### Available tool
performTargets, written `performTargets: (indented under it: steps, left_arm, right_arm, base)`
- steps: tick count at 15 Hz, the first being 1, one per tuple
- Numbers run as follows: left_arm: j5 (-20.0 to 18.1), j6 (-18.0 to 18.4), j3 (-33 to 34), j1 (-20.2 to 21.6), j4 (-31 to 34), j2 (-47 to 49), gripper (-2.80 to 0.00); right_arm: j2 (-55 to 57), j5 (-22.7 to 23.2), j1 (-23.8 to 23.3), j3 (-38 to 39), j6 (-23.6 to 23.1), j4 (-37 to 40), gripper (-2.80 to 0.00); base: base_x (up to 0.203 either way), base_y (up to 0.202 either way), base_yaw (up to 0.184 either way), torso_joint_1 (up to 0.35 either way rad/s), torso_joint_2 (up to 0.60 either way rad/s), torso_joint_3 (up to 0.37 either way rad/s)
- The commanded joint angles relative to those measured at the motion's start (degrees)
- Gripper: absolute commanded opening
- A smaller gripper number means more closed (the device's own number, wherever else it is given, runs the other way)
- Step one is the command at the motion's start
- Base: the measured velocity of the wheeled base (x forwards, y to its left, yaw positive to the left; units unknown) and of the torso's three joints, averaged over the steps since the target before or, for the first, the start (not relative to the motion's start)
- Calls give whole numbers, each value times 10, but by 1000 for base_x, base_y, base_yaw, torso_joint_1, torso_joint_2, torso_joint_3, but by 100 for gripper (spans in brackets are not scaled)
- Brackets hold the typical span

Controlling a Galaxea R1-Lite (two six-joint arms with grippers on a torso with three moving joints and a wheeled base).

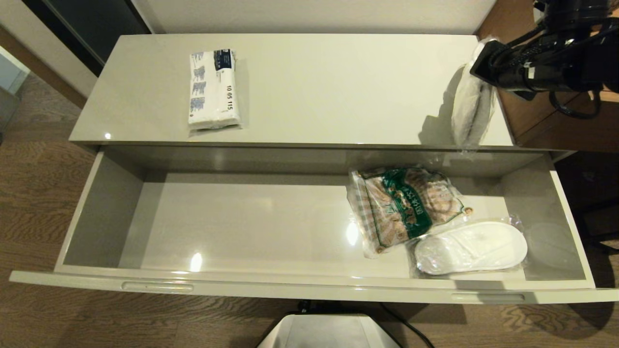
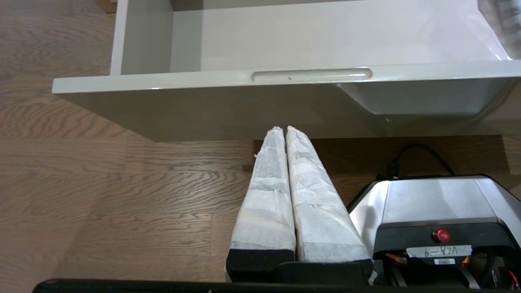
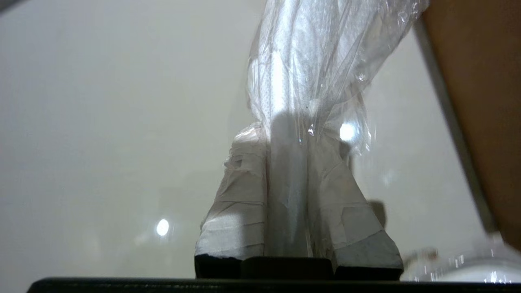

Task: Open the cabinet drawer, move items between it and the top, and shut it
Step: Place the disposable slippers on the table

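Note:
The cabinet's glossy cream top [image 1: 338, 82] carries a flat white pack [image 1: 213, 89] with blue print near its left end. Below it the wide drawer [image 1: 309, 286] stands pulled fully out. One plastic-wrapped pair of white slippers [image 1: 471, 247] lies at the drawer's right end. My right gripper [image 3: 285, 134] is shut on a second clear-wrapped slipper pack [image 3: 317, 61], which hangs on edge over the top's right end [image 1: 471, 111]. My left gripper [image 2: 283, 129] is shut and empty, parked low in front of the drawer face.
A green and white snack bag [image 1: 404, 205] lies in the drawer beside the slippers. A brown wood desk unit [image 1: 537, 121] adjoins the cabinet's right end. My base [image 1: 329, 331] stands on the wood floor before the drawer. The drawer's left half is bare.

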Motion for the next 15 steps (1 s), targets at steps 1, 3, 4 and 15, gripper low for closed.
performTargets:
  steps: [1,3,4,15]
  left_arm:
    - [0,0,0,0,0,1,-280]
    - [0,0,0,0,0,1,-280]
    - [0,0,0,0,0,1,-280]
    - [0,0,0,0,0,1,-280]
  right_arm:
    - [83,-16,-22,-24,-14,-32,-280]
    - [107,-20,-30,-26,-49,-85,-280]
    - [110,-22,-31,-25,-54,-91,-280]
    - [66,-17,-32,-2,-53,-87,0]
  base:
    - [0,0,0,0,0,0]
    - [0,0,0,0,0,0]
    - [0,0,0,0,0,0]
    - [0,0,0,0,0,0]
